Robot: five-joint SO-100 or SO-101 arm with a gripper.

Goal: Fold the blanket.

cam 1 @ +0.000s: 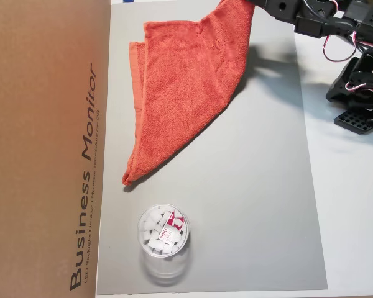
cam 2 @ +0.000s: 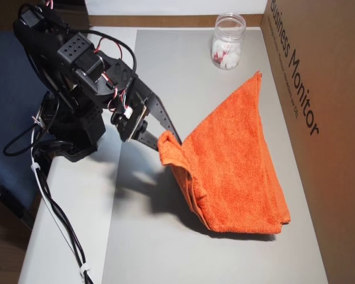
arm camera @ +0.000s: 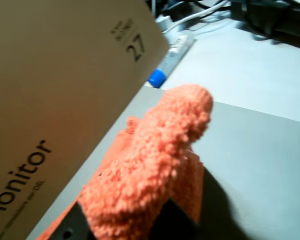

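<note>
The gripper [cam 2: 164, 141] is clamped on one corner of the blanket [cam 2: 231, 163] and holds that corner lifted above the grey mat [cam 2: 160, 248], so the cloth slopes down from the fingers to its far edge, which lies along the cardboard box [cam 2: 319, 177] at 9 o'clock in an overhead view. A clear plastic cup [cam 1: 163, 236] with white pieces inside stands at 6 o'clock of the blanket in an overhead view — apart from its lowest corner. In the wrist view the pinched terry bulges up between the jaws, with a blue-capped marker [arm camera: 170, 59] beyond it at 12 o'clock — beside the box edge.
</note>
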